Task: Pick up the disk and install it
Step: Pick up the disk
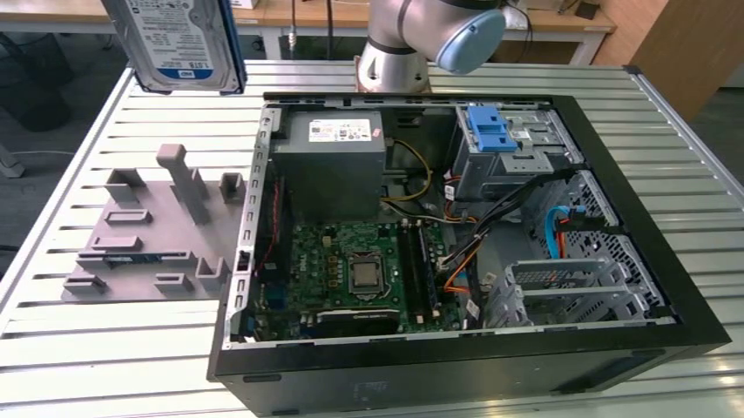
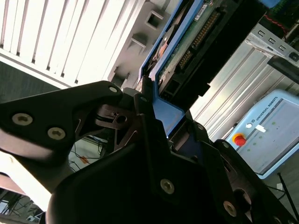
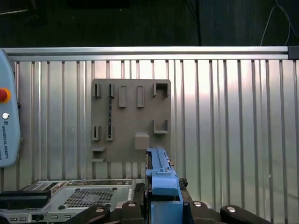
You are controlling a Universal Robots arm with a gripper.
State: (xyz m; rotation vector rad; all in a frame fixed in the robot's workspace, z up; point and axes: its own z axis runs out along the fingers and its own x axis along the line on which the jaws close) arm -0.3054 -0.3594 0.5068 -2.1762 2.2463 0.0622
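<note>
**Disk lifted clear of the table, clamped by its blue bracket**

At the exterior view's far left we see the disk raised off the slatted metal table, its blue-and-white label turned toward the camera and its upper part cut off by the frame edge. In the second wrist view, the gripper has its black fingers closed tight on the blue bracket at one end of the disk, which shows its green circuit-board side and a row of connector pins. In the first wrist view we look along the thin blue edge of the disk, standing up between the jaws.

Below the disk in the exterior view lies a grey holder plate with several upright pegs and slots, flat on the table and just beside the computer case. The case lies on its side with its panel off. Inside it, moving toward the exterior view's right, we find the grey power supply with the motherboard in front of it, and then a drive cage with a blue latch. Behind the case rises the arm.

In the first wrist view a pale blue pendant with a red button sits at the table's edge, well apart from the holder plate.
</note>
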